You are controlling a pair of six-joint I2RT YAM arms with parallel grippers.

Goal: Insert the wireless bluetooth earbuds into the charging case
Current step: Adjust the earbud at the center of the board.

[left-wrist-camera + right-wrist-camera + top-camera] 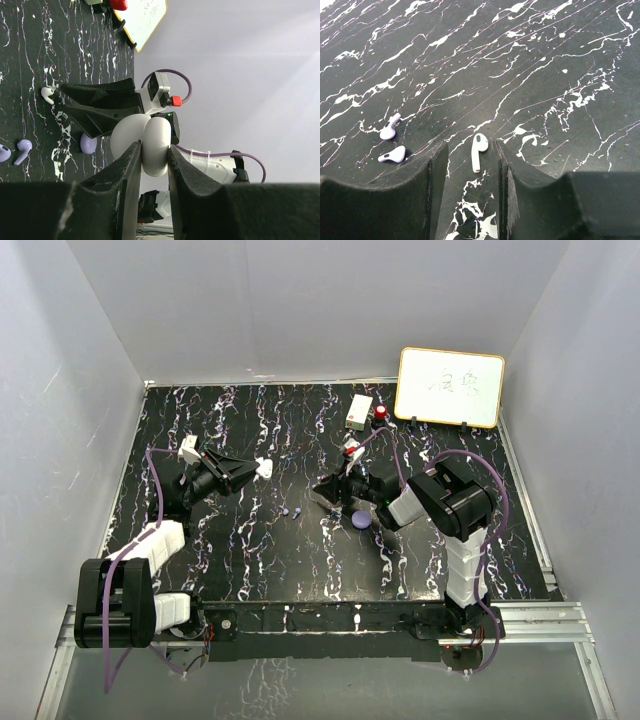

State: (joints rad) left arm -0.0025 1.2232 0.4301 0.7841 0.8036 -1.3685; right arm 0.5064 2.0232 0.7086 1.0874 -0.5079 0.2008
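My left gripper is shut on a white rounded charging case and holds it above the left half of the table. My right gripper is low over the table centre with its jaws open. A white earbud lies flat on the table between its fingers, with a gap on each side. Two purple earbuds lie side by side just left of that gripper; in the top view they lie between the two grippers.
A purple round case sits on the table beside the right gripper. At the back stand a white box, a red knob and a small whiteboard. White walls surround the black marbled table.
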